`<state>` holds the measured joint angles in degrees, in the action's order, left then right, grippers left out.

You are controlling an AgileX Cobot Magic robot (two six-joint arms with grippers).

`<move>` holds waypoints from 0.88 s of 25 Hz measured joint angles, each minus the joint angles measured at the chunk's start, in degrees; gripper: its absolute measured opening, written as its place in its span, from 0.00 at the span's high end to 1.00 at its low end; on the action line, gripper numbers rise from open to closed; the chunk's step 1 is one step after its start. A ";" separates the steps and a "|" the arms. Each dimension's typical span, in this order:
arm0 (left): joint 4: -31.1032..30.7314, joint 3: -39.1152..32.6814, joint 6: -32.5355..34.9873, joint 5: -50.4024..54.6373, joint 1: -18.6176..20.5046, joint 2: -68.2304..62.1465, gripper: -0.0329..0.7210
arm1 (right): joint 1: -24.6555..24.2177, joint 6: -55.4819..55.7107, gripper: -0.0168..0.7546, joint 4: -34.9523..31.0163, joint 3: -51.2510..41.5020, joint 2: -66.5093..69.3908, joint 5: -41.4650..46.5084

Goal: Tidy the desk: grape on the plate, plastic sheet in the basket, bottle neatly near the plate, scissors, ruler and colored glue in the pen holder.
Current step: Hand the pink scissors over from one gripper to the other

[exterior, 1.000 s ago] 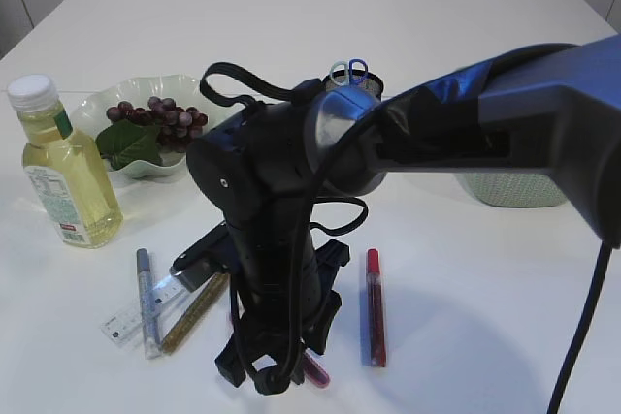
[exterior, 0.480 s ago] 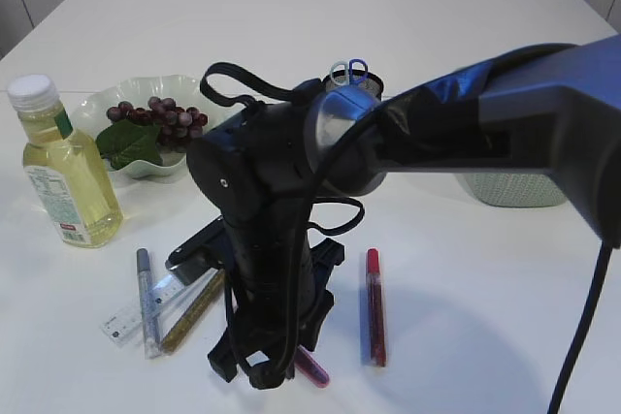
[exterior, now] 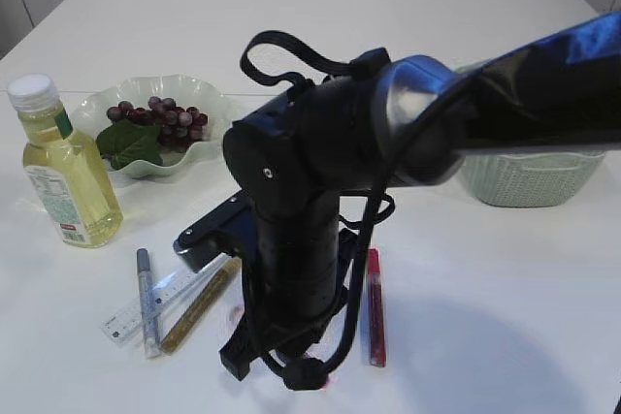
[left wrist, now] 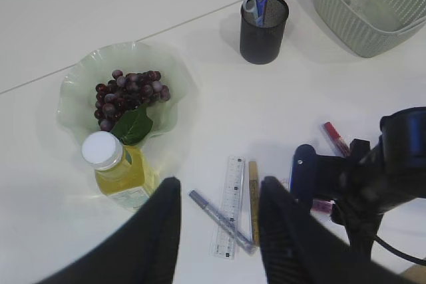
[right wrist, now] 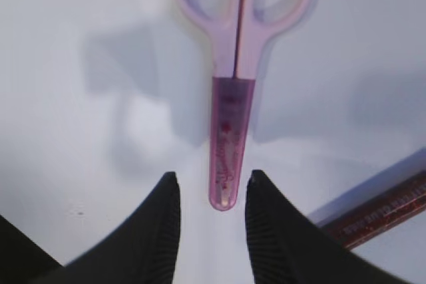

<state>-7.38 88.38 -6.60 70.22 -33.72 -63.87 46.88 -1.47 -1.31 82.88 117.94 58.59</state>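
pink scissors [right wrist: 234,84] lie flat on the white counter [right wrist: 80,138], blades sheathed in a translucent pink cover, tip pointing between the parted fingers of the right tool [right wrist: 212,231], which holds nothing. lower the tool straight, centre the sheath between the pads, then close squarely so the slim cover does not pivot. the left tool [left wrist: 216,231] hangs open and empty above.

White table [left wrist: 80,4] — bottle [left wrist: 116,171], plate [left wrist: 80,91], pen holder [left wrist: 263,31], basket [left wrist: 373,14], ruler [left wrist: 228,204], glue sticks [left wrist: 253,201], pink scissors [right wrist: 236,64].
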 joint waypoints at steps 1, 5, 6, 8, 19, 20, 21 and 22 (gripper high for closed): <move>0.00 0.00 0.00 0.00 0.00 0.00 0.57 | 0.00 0.00 0.62 0.00 -1.15 -0.57 -0.71; 0.00 0.00 -0.07 0.09 0.00 0.00 0.57 | 0.00 -0.12 0.62 0.00 -6.65 -2.97 -4.69; 0.00 0.00 -0.07 0.09 0.00 0.00 0.57 | 0.00 -0.12 0.62 0.00 -7.56 -3.46 -5.38; 0.10 0.00 -0.23 0.09 0.00 0.00 0.57 | 0.00 -0.12 0.62 0.00 -8.26 -3.87 -7.02; 0.10 0.00 -1.00 1.00 0.00 0.00 0.57 | 0.00 -0.12 0.62 0.22 -9.62 -4.01 -12.53; 0.10 0.00 -1.00 1.00 0.00 -0.12 0.57 | 0.00 -0.12 0.62 0.22 -9.62 -4.01 -12.53; 0.10 0.00 -1.00 1.00 0.00 -0.23 0.57 | 0.00 -0.12 0.62 0.33 -9.62 -4.01 -12.53; 0.10 0.00 -1.00 1.00 0.00 -0.49 0.57 | 0.00 -0.12 0.62 0.45 -9.62 -4.01 -12.53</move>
<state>-7.28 88.38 -7.60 71.22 -33.72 -64.36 46.88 -1.59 -0.86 73.27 113.93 46.06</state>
